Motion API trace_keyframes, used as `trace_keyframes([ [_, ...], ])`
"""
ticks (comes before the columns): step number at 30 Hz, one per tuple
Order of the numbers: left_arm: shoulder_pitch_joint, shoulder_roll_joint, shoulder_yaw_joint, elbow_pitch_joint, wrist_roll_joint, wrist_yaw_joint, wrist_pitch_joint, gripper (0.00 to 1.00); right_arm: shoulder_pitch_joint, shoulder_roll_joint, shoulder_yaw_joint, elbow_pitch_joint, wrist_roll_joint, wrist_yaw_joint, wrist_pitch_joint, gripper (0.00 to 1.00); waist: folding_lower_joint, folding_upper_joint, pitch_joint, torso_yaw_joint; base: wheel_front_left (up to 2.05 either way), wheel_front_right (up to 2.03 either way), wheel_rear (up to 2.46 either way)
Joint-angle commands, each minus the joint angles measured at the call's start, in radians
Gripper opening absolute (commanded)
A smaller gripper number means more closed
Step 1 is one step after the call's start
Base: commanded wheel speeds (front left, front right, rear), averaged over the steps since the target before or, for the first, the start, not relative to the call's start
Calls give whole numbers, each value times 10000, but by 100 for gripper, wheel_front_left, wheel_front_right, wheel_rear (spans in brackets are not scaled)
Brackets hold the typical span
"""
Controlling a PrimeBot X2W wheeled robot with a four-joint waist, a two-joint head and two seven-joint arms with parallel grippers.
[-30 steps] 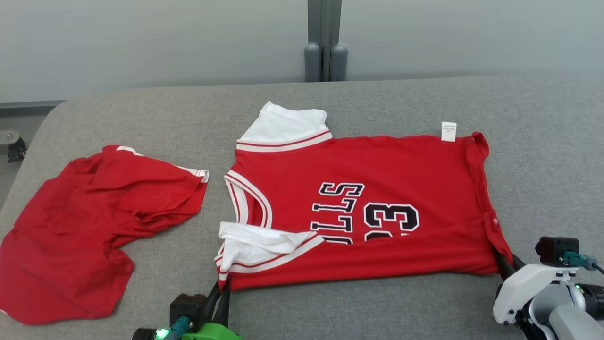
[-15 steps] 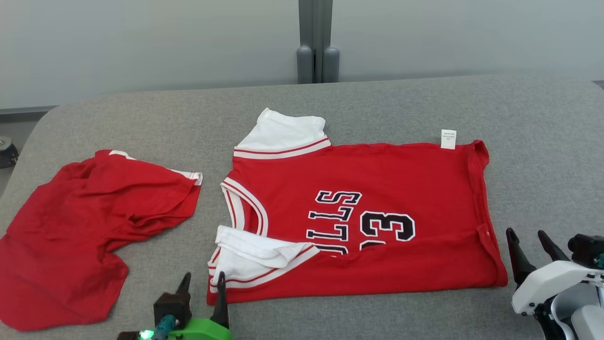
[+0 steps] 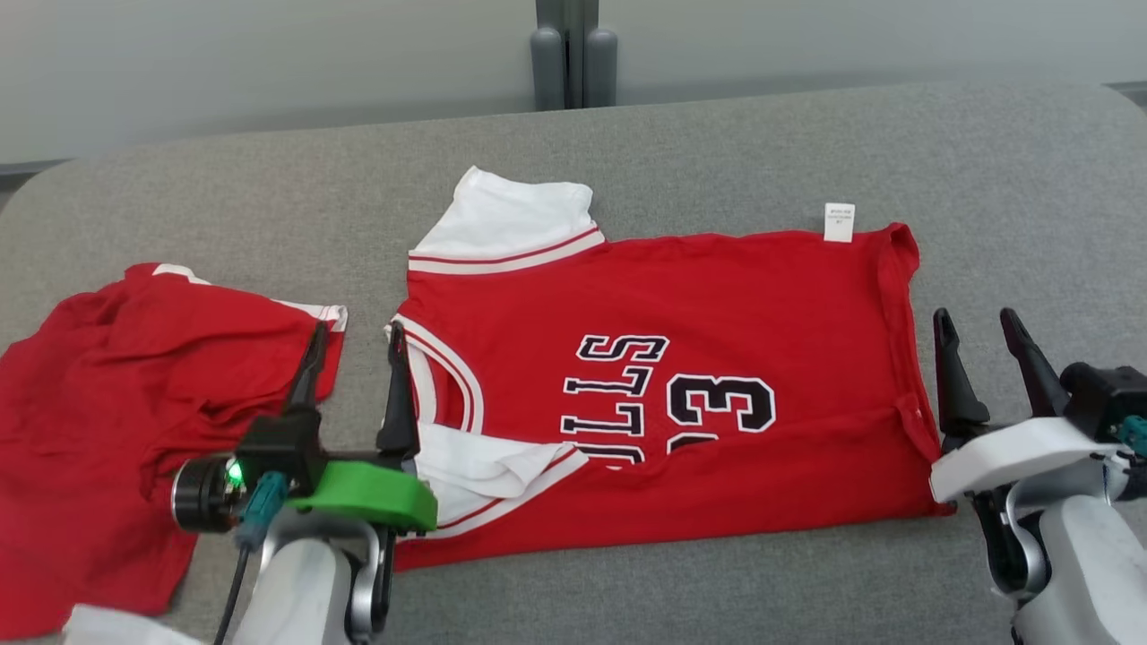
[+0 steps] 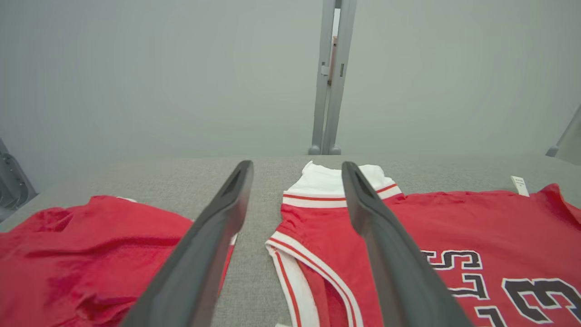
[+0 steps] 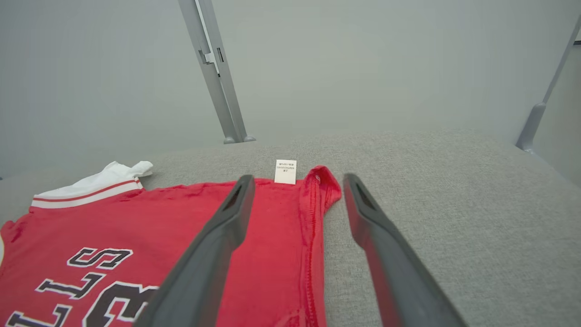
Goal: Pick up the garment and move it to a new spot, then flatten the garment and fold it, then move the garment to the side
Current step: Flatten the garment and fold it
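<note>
crumpled red garment [image 3: 116, 403]: bunched up in a heap, well off to the left of the jersey, not touching it
left gripper [image 3: 357, 331]: fingers spread wide, nothing in them. It sits at the jersey's left end, over the gap between the heap and the white-trimmed neckline
jersey [image 3: 717, 313]: red one with black-and-white lettering and a 23, lying flat and sideways across the middle of the grey table [image 3: 717, 134]. The near long edge looks folded over, since it cuts off the bottom of the lettering
white sleeves: one [image 3: 502, 219] pokes out at the jersey's far left corner, the other [image 3: 484, 466] is folded in on its near left
care tag [image 3: 839, 222]: small and white, sticking out past the jersey's far edge near the right end
right gripper [image 3: 974, 315]: also wide and empty, right beside the jersey's right hem. Can't tell if it touches the cloth
</note>
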Motion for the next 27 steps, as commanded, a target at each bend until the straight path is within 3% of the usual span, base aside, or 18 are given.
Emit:
trace_keyframes([
  [1, -580, 53, -161, 428, 240, -157, 102, 100, -345, 37, 30, -63, -113, 0, -68, 100, 0, 0, 636, -238, 0, 0, 0],
  [7, -3420, 539, -742, 1987, 709, -989, 1642, 100, -1599, -13, 428, -79, -109, 0, -83, 100, 0, 0, 1724, -632, 0, 0, 0],
  [10, -5030, 762, -792, 2626, 492, -1490, 2552, 100, -2286, -64, 648, -62, 57, 0, -19, 100, 0, 0, 2238, -856, 0, 0, 0],
  [15, -7249, 1238, -1308, 3577, -122, -1921, 4097, 100, -3369, -216, 1372, -10, 233, 0, 114, 100, 0, 0, 2998, -1345, 0, 0, 0],
  [24, -9667, 3385, -5017, 4102, -2832, -1949, 7033, 100, -5093, -636, 2181, 599, 951, 0, 283, 100, 0, 0, 3623, -1960, 0, 0, 0],
  [27, -10102, 3985, -5880, 4034, -3369, -1949, 7447, 100, -5378, -671, 2342, 704, 1092, 0, 207, 100, 0, 0, 3746, -2067, 0, 0, 0],
])
